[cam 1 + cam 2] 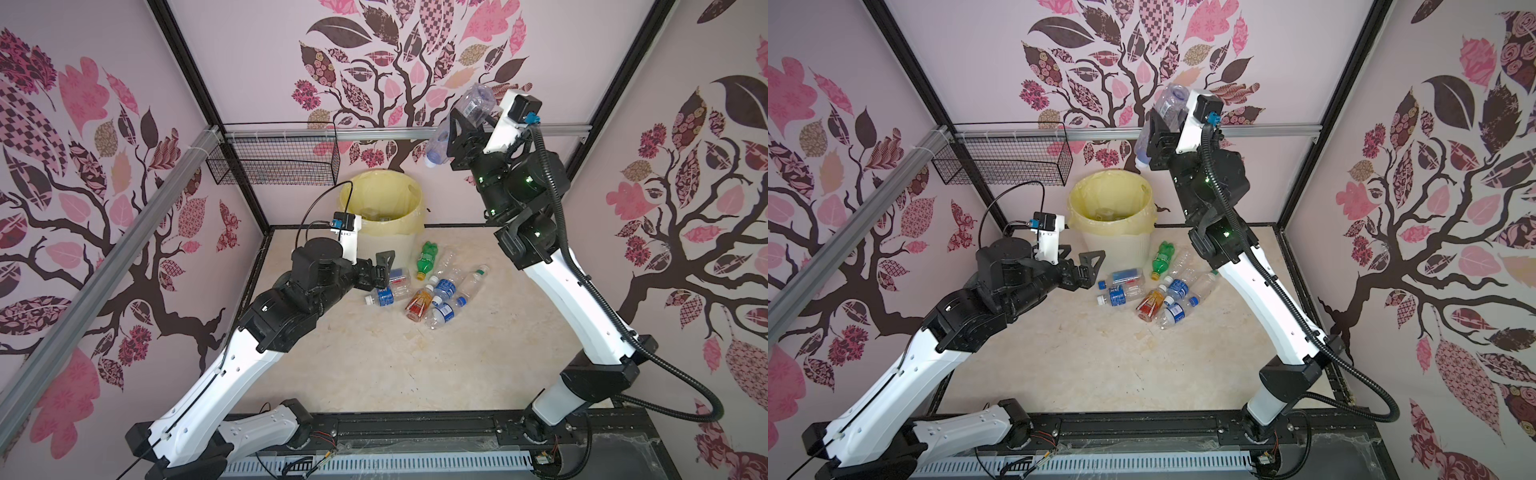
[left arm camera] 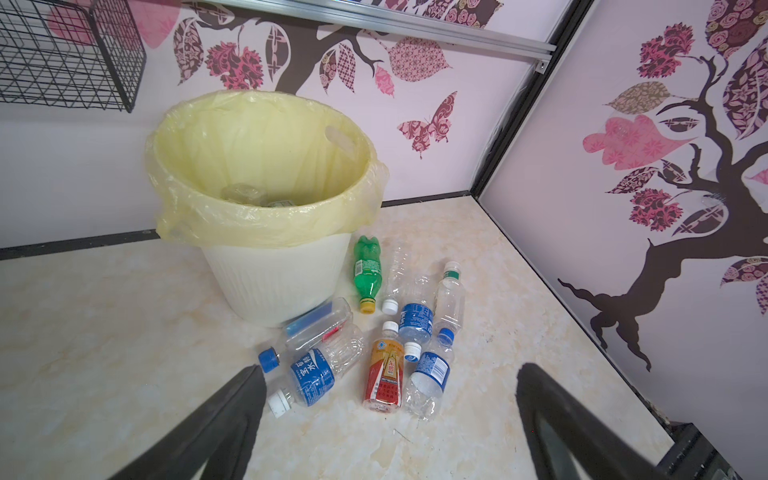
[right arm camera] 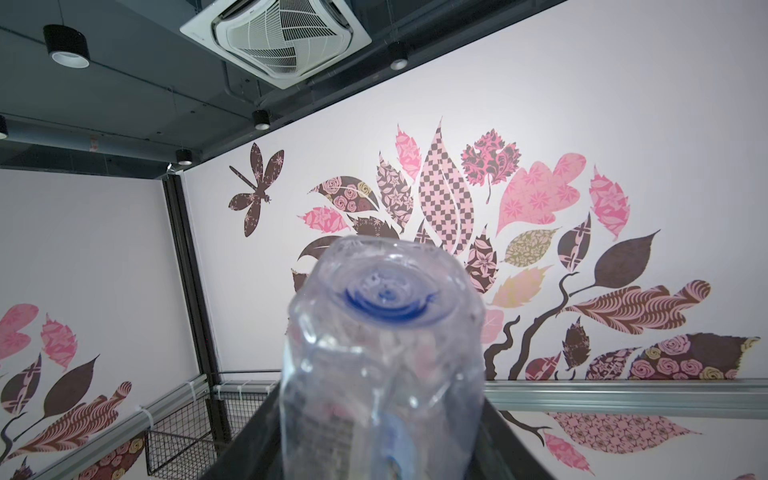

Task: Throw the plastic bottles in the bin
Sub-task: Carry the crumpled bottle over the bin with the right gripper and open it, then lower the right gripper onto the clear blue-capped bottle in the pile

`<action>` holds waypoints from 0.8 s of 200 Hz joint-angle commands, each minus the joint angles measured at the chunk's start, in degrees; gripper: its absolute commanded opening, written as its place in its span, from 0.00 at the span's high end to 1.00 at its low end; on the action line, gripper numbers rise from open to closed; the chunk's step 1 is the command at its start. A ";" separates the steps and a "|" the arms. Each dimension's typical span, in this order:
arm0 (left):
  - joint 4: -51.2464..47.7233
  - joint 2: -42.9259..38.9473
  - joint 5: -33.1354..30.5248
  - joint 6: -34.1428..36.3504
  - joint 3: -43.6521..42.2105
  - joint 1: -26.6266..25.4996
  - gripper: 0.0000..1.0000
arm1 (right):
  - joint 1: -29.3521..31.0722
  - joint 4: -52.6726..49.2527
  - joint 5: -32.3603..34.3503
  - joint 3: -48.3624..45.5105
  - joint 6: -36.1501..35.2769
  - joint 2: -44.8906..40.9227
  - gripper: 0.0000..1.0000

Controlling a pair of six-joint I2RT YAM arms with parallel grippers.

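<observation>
The right claw [image 1: 459, 131] is up high near the back wall. A clear bottle [image 3: 382, 365] sits between its jaws, pale blue cap pointing down. The jaws are narrow around it, though I can't tell how firm the hold is. The bin [image 1: 390, 245], cream and ribbed with a yellow bag [image 2: 266, 224] folded over its rim, stands well below that claw and a little toward the other arm's side. From the top views I can't say whether the cap hangs squarely over the mouth, and that is my worry. It's a long drop for a light, empty bottle. Let go off-centre, it would likely clip the rim, bounce out and land among the loose bottles, or roll away across the counter [image 1: 374, 365]. It might also drag on one jaw as it leaves and tumble sideways. The left claw [image 1: 1090, 270] is held well up, jaws wide and empty, some way in front of the bin, so a stray bottle could strike that wrist. Ahead of and below this claw lie the green bottle [image 1: 426, 257], the amber-red labelled bottle [image 1: 419, 305] and several blue-labelled bottles [image 1: 384, 296]. They are packed close and some are touching, so a careless reach there would probably nudge a neighbour and set it rolling.
</observation>
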 commanded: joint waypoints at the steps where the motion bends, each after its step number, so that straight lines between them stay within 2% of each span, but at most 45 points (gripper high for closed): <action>1: 1.41 -1.23 -1.07 1.04 -0.46 1.36 0.03 | -0.63 -0.39 -0.26 2.80 0.93 9.72 0.42; 17: 1.48 -1.93 -0.57 0.25 -1.59 2.46 0.03 | -0.95 -7.58 -1.92 10.33 4.93 18.39 0.35; 38: 0.16 -3.25 0.40 -0.73 -2.76 4.51 0.03 | -1.11 -12.77 -2.66 21.79 5.84 28.59 0.17; 58: -1.75 -4.63 0.71 -1.09 -3.60 5.95 0.03 | -1.53 -15.47 -2.82 32.37 7.01 33.92 0.03; 89: -3.72 -6.57 -0.27 -2.45 -5.33 6.44 0.03 | -1.92 -14.40 -2.82 28.05 10.05 31.05 0.00; 127: -6.76 -7.07 -1.14 -7.04 -7.95 6.69 0.03 | -1.91 -21.55 -3.38 25.05 13.51 26.58 0.00; 160: -8.47 -7.23 -2.09 -10.70 -11.75 6.79 0.03 | -1.95 -26.55 -5.73 14.19 14.37 17.81 0.00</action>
